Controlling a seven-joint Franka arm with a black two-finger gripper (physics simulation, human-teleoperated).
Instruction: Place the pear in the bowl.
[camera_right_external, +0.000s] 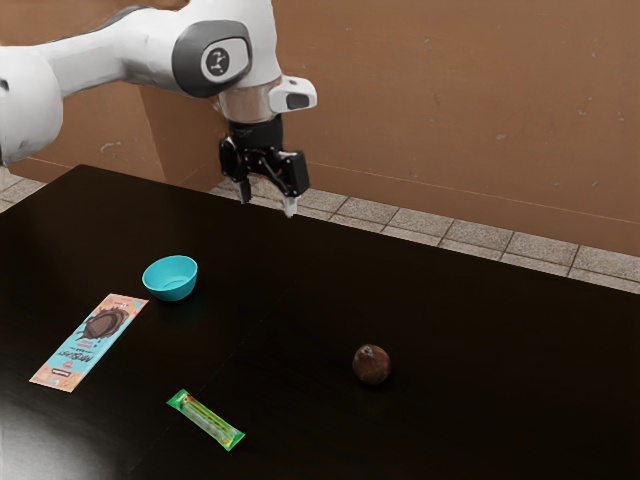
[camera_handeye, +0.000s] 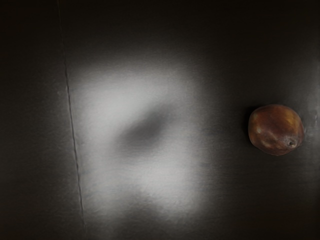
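- Evidently the reaching step is in hand: the pear (camera_right_external: 371, 365) has to be picked up first, and it lies loose on the dark desk (camera_right_external: 480, 330), right of centre in the lower half of the exterior view.
- The hand (camera_right_external: 267, 203) is open, its two fingers apart with nothing between them; it hangs over the far side of the desk, in the upper middle of the exterior view, well apart from the pear.
- The bowl (camera_right_external: 170, 278), turquoise and upright, sits left of centre with no fruit in it.
- Near the bowl, at the lower left, lies a flat chocolate packet (camera_right_external: 90, 342); a green-ended wrapper (camera_right_external: 206, 419) lies towards the bottom edge, between the packet and the pear.
- The wrist view has the pear off to one side, so the next move probably calls for the arm to travel towards the exterior view's lower right, centre the hand above the fruit, then descend with the fingers spread around it.
- Closing should wait until the rounded sides sit squarely between the fingers, since an off-centre squeeze could roll the pear away.
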